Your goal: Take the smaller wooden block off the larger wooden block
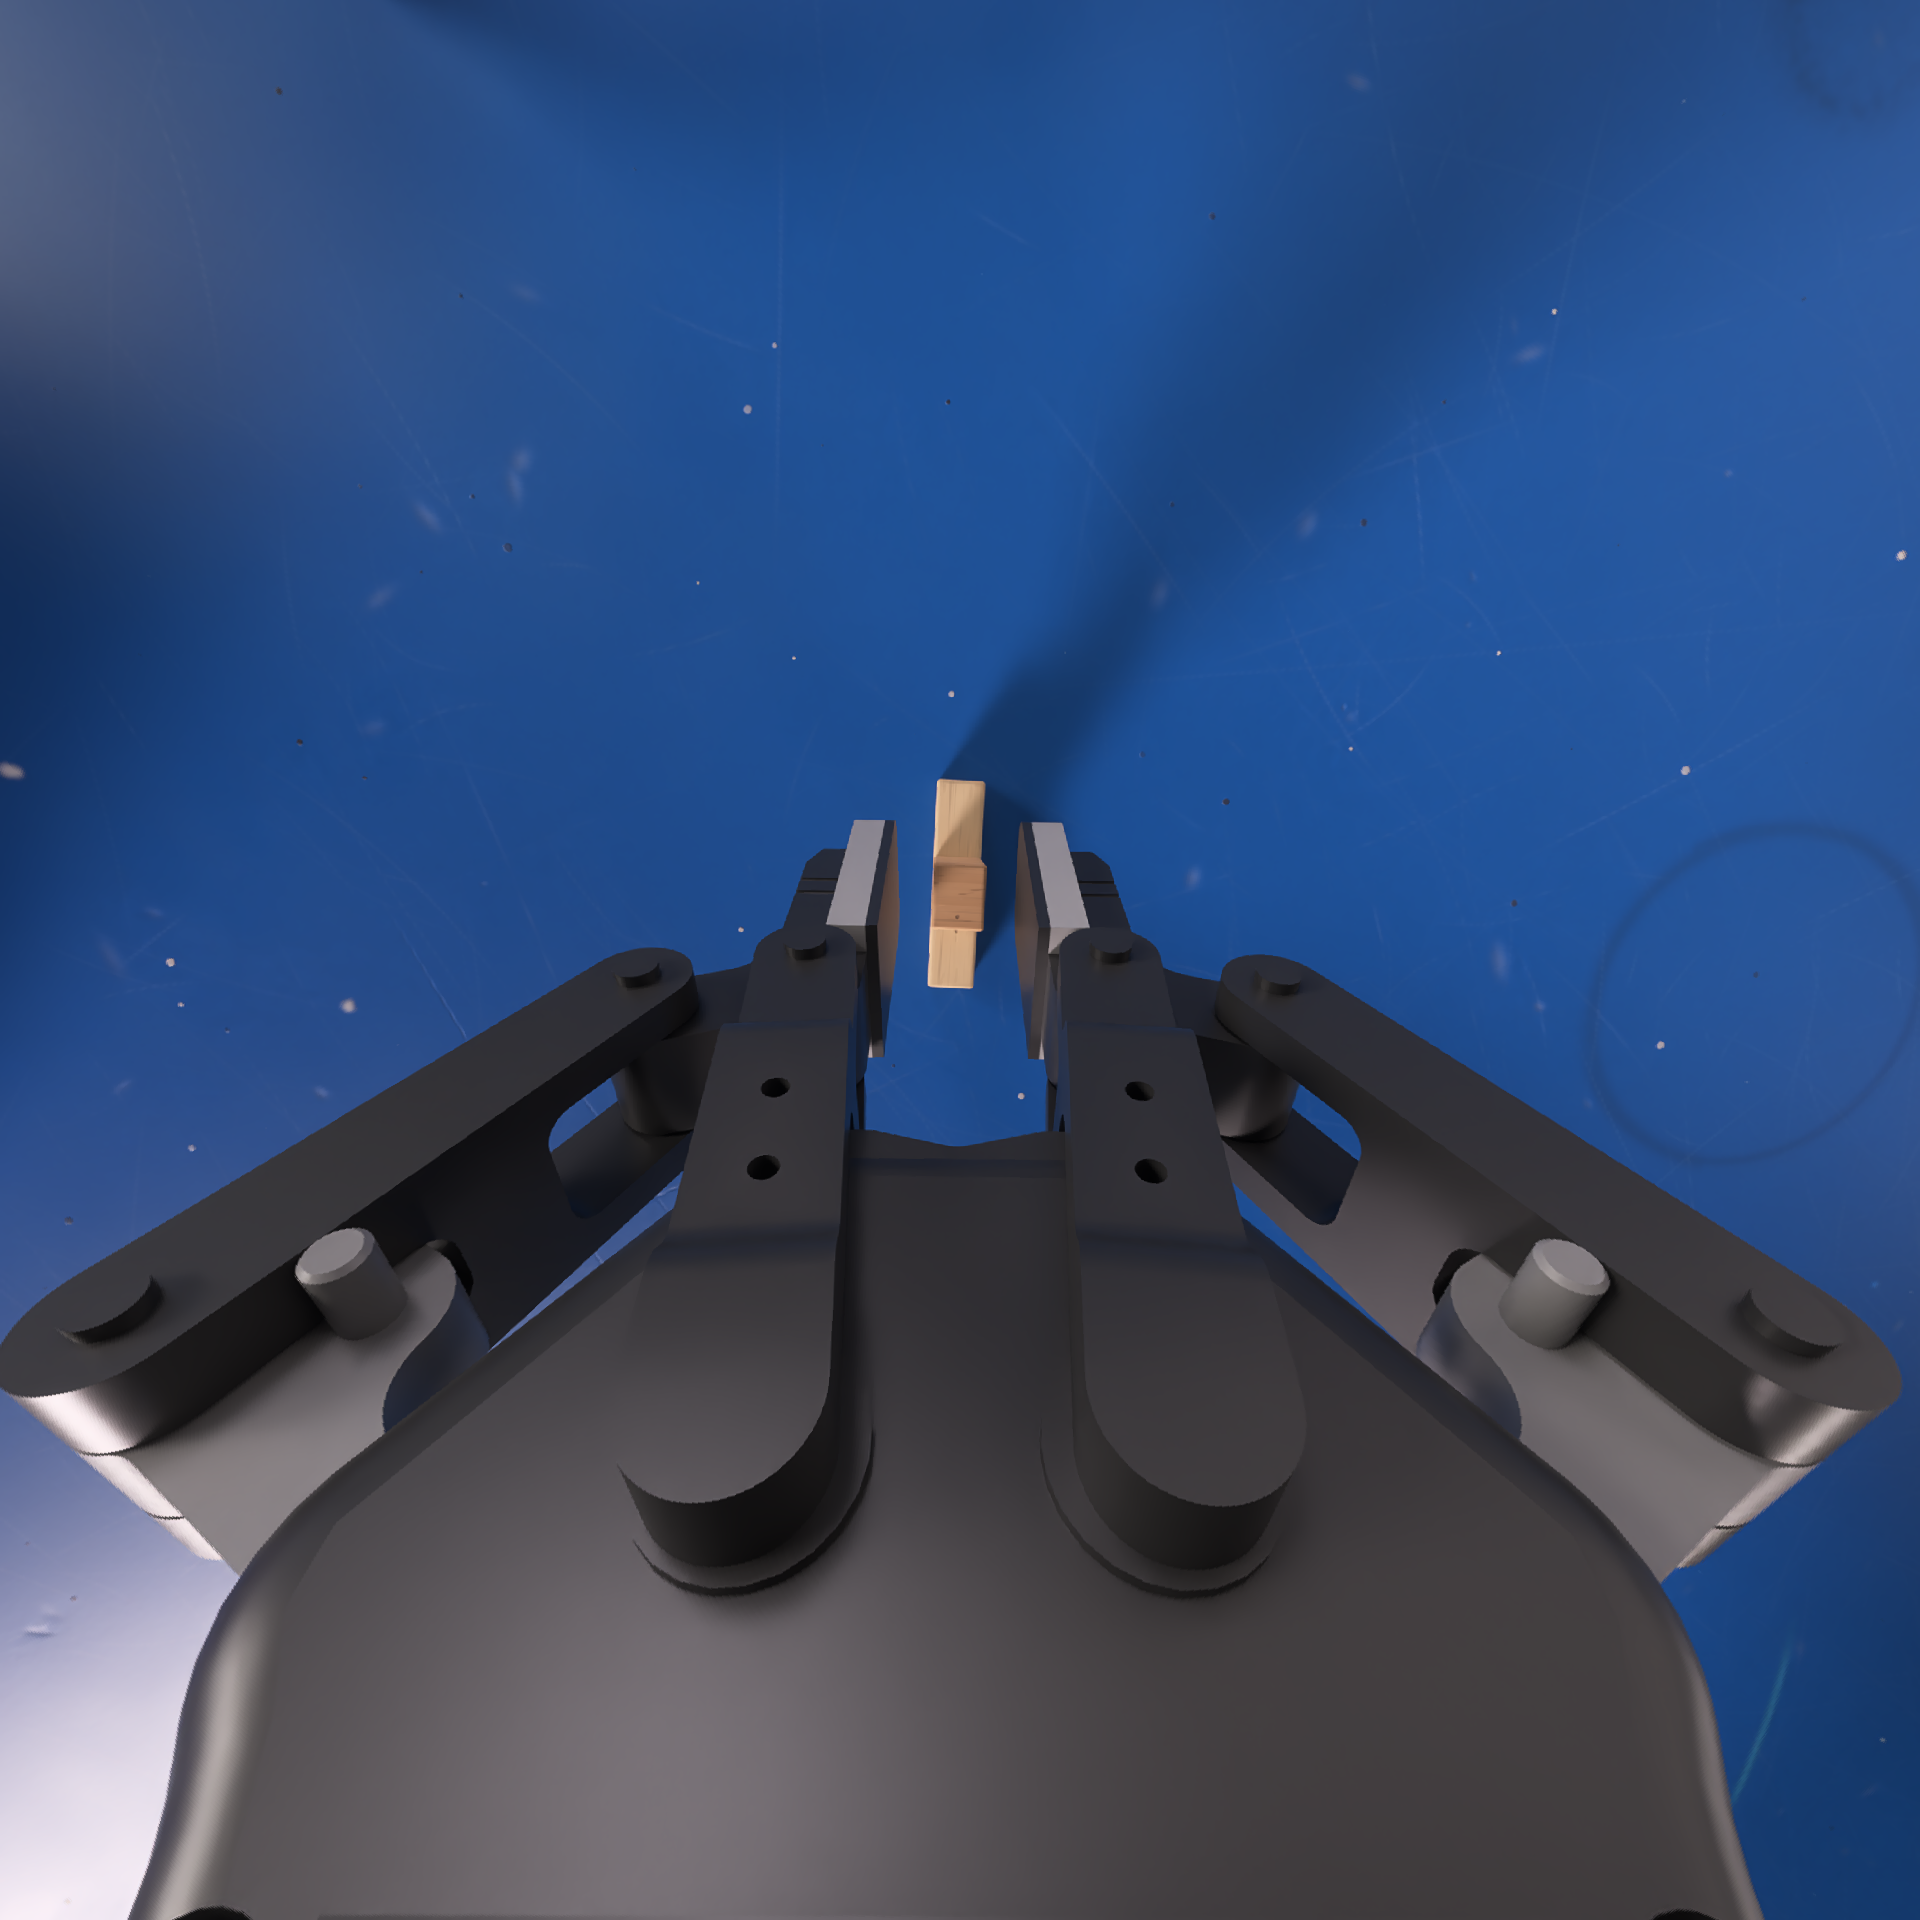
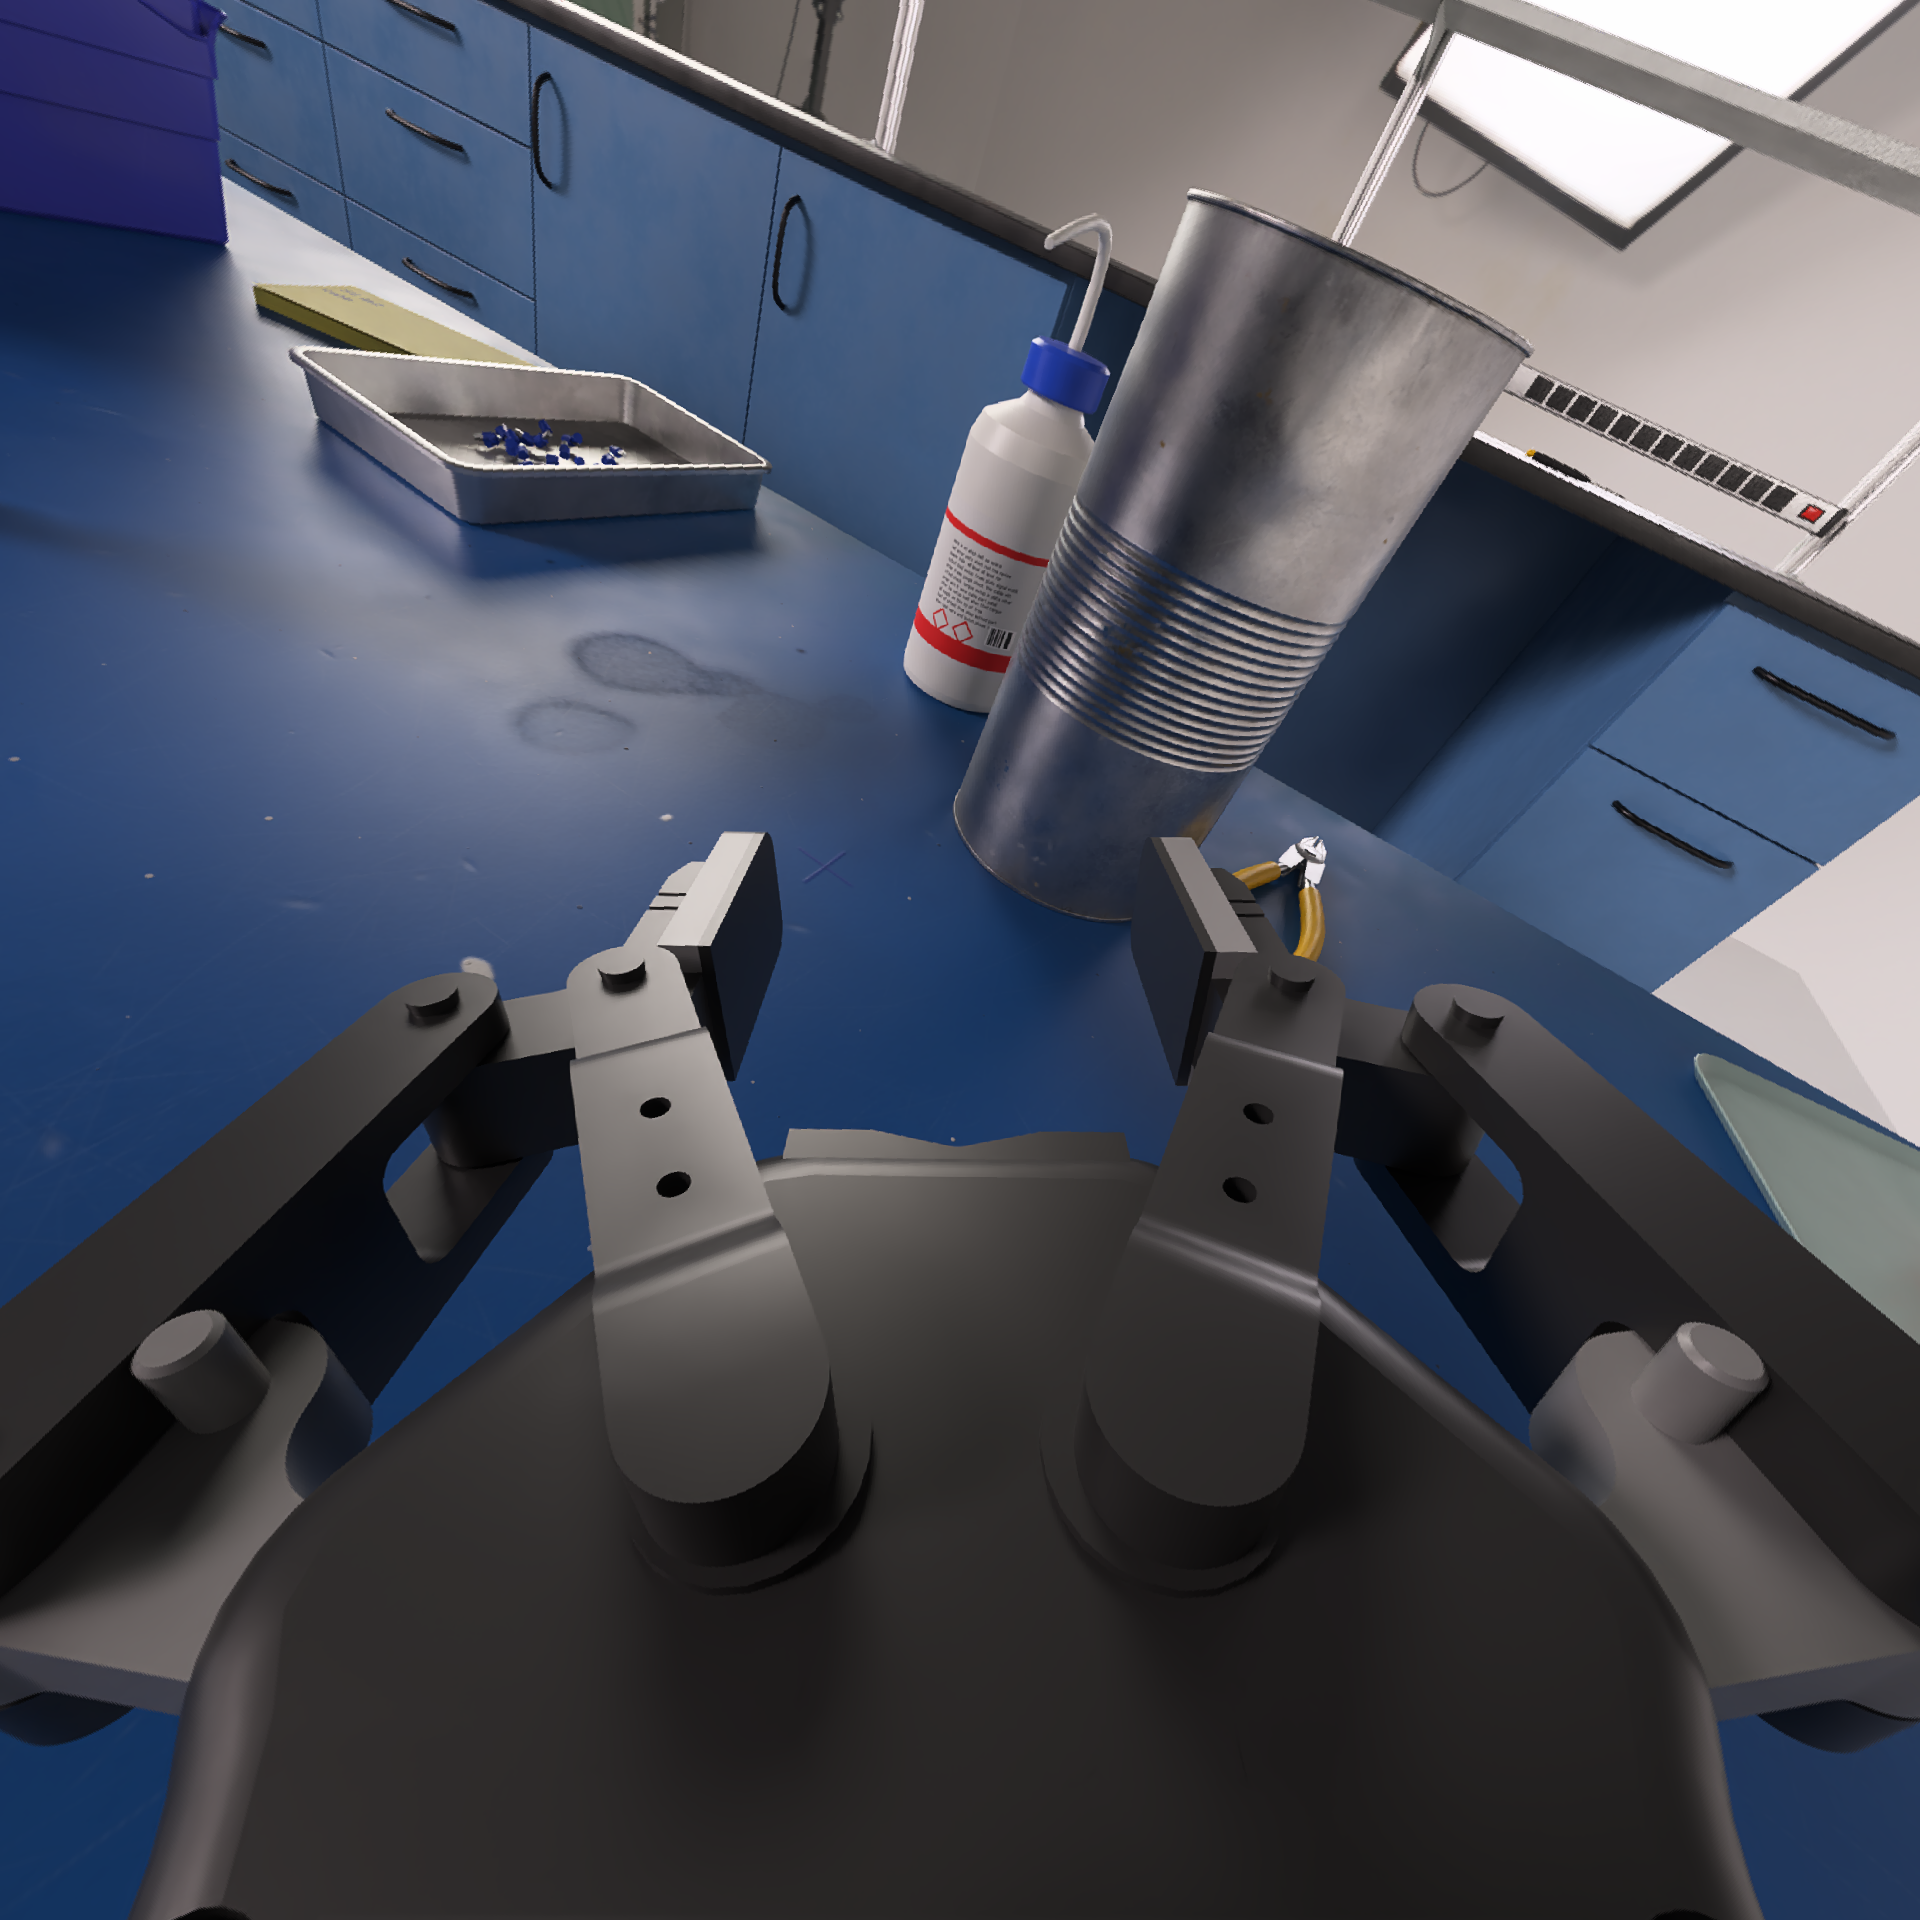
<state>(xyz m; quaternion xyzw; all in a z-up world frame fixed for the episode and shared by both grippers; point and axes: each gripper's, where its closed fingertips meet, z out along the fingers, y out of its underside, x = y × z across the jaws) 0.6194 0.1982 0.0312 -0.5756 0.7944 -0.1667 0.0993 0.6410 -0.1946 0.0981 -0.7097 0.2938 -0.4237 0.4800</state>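
In the left wrist view, a long pale wooden block (image 1: 958,821) lies on the blue table. A smaller, darker wooden block (image 1: 957,894) sits across its middle. My left gripper (image 1: 954,847) looks straight down on them. Its fingers stand on either side of the two blocks with a narrow gap on each side, not touching them. My right gripper (image 2: 966,883) is open and empty above the blue table. The blocks do not show in the right wrist view.
In the right wrist view, a tall metal can (image 2: 1226,582) stands just ahead, a white squeeze bottle (image 2: 987,561) behind it. Yellow-handled cutters (image 2: 1304,894) lie beside the can. A metal tray (image 2: 540,473) with small blue pieces sits at the far left. Blue cabinets (image 2: 644,197) line the back.
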